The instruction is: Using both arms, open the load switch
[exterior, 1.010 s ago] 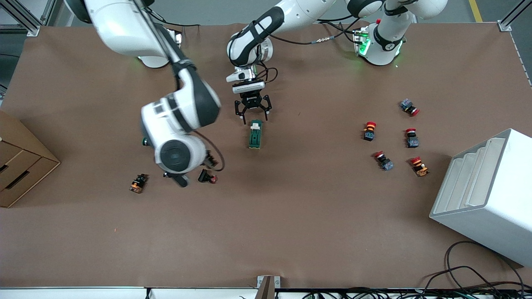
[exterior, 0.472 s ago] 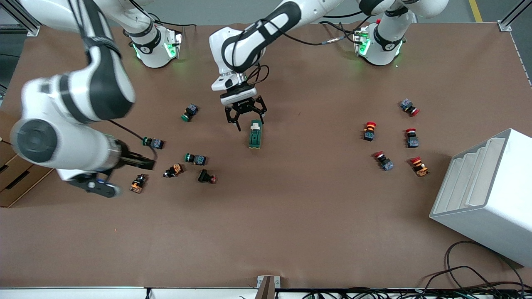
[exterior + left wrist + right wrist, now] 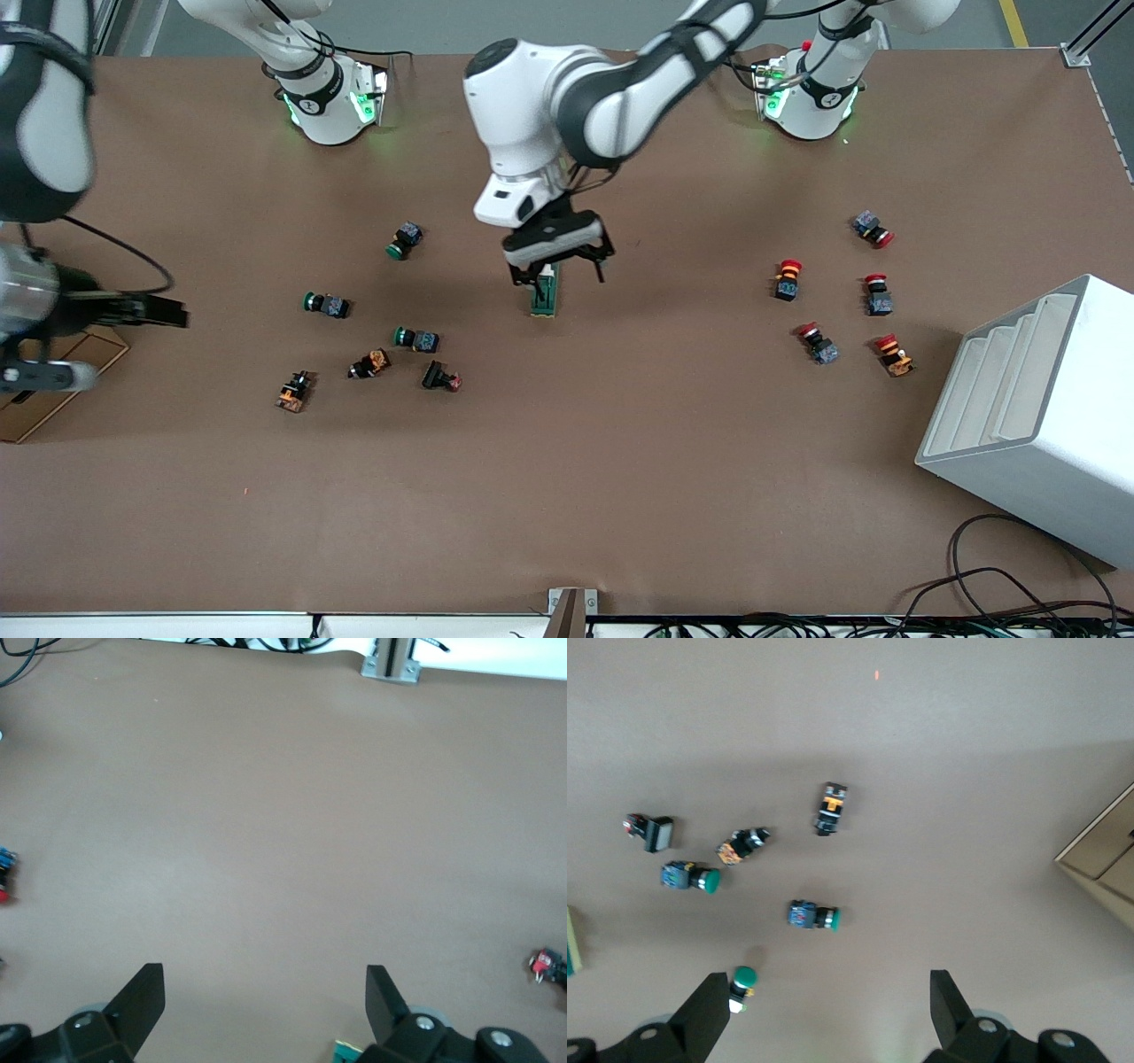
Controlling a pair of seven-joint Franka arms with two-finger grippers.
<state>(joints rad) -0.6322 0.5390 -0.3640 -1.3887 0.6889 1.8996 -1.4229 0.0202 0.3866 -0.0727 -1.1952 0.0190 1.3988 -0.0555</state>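
The load switch (image 3: pixel 543 298), a dark-green block with a white piece, lies flat at the middle of the table. My left gripper (image 3: pixel 558 266) hangs open right over the end of it that is farther from the front camera, hiding that end. In the left wrist view only a green corner of the load switch (image 3: pixel 347 1051) shows beside one finger (image 3: pixel 381 1001) of the open left gripper (image 3: pixel 264 979). My right gripper (image 3: pixel 164 311) is out near the right arm's end of the table, away from the switch. It stands open (image 3: pixel 828 988) with nothing between its fingers.
Green, orange and black push buttons (image 3: pixel 416 338) lie scattered between the switch and the right gripper. Several red-capped buttons (image 3: pixel 787 279) sit toward the left arm's end, next to a white rack (image 3: pixel 1036 408). A cardboard box (image 3: pixel 35 399) stands at the right arm's end.
The right arm has swung from the middle out to its own end of the table, uncovering the push buttons. The left gripper has turned and come over the load switch.
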